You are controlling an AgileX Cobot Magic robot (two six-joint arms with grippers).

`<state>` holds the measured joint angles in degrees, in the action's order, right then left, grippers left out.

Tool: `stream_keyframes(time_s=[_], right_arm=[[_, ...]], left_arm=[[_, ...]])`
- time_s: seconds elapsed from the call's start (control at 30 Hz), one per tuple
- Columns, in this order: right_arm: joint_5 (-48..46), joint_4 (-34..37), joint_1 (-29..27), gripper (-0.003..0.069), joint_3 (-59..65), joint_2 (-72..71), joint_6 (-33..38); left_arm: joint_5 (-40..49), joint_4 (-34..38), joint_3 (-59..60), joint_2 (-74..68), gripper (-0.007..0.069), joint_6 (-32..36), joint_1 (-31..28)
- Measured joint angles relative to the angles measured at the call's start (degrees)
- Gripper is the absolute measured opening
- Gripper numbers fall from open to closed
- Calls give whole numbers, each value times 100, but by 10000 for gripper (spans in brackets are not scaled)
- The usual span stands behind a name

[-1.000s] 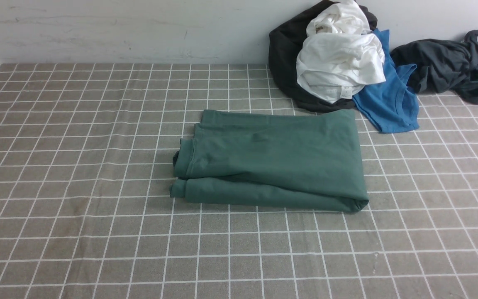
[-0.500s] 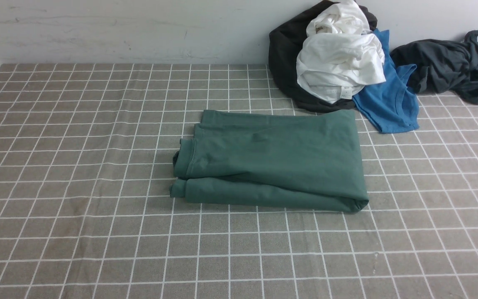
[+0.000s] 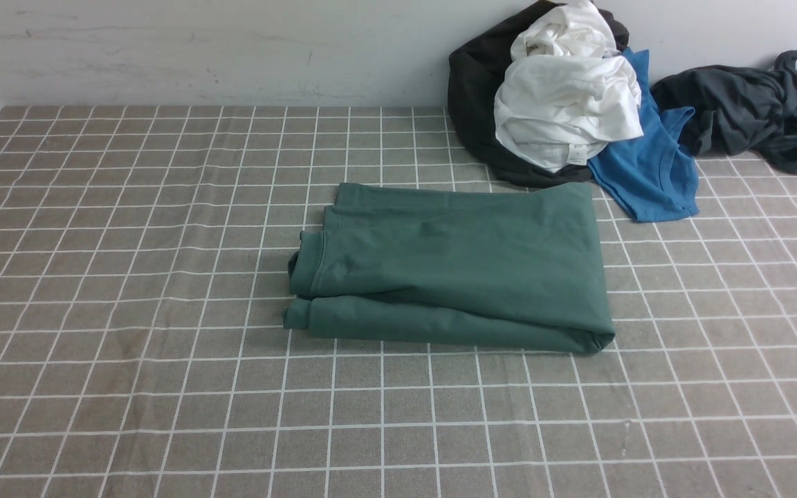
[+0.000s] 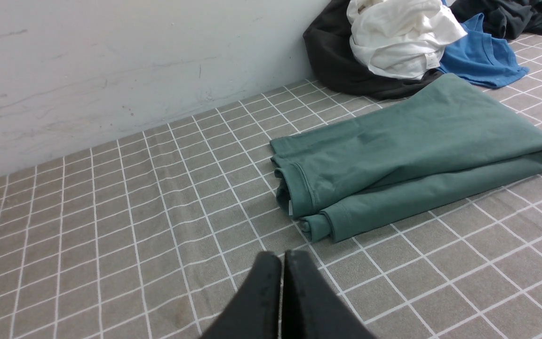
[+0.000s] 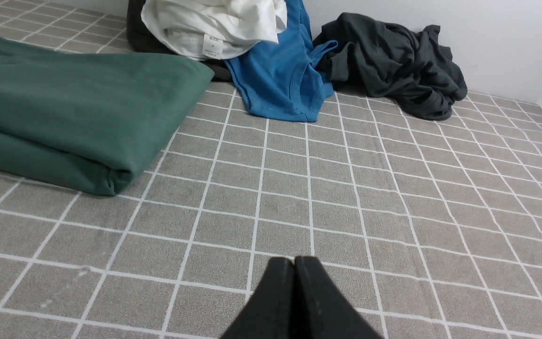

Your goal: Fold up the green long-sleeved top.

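The dark-green long-sleeved cotton top [image 3: 454, 256], folded into a wide bundle, lies mid-table on the grid-patterned grey cloth [image 3: 163, 387], with the black-tipped left gripper [image 4: 282, 259] and right gripper [image 5: 298, 263] each pressed together, clear of it.

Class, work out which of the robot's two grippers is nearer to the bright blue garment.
Right, as far as the views allow. The right gripper is shut, short of the blue garment; the left gripper is shut, farther off, beyond the green top.

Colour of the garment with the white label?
White label garment: white, clearest in the front view.
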<state>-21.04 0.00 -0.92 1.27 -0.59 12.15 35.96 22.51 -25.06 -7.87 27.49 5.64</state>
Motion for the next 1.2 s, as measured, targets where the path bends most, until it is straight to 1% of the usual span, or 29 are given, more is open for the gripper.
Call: stream_keyframes(time_s=[0.7,0.9,0.93,1.0,1.03,1.1,1.13,1.2], right_arm=[[-49,0,0,-14,0,0,-19],[-49,0,0,-14,0,0,-3],[-49,0,0,-14,0,0,-3],[-49,0,0,-14,0,0,-3],[-49,0,0,-14,0,0,-3],[-49,0,0,-14,0,0,-3],[-49,0,0,-14,0,0,-3],[-55,0,0,-14,0,0,-3]], left_arm=[[0,0,2,0,-8,0,0],[-29,-74,363,128,-8,0,0],[-44,-255,444,204,-8,0,0],[-298,-1021,729,487,-8,-203,-84],[-383,-1145,754,512,-8,-350,-101],[-716,-1757,1118,805,-8,-1157,-237],[-798,-1912,1248,839,-8,-1438,-265],[-958,-2500,1605,865,-8,-2021,-350]])
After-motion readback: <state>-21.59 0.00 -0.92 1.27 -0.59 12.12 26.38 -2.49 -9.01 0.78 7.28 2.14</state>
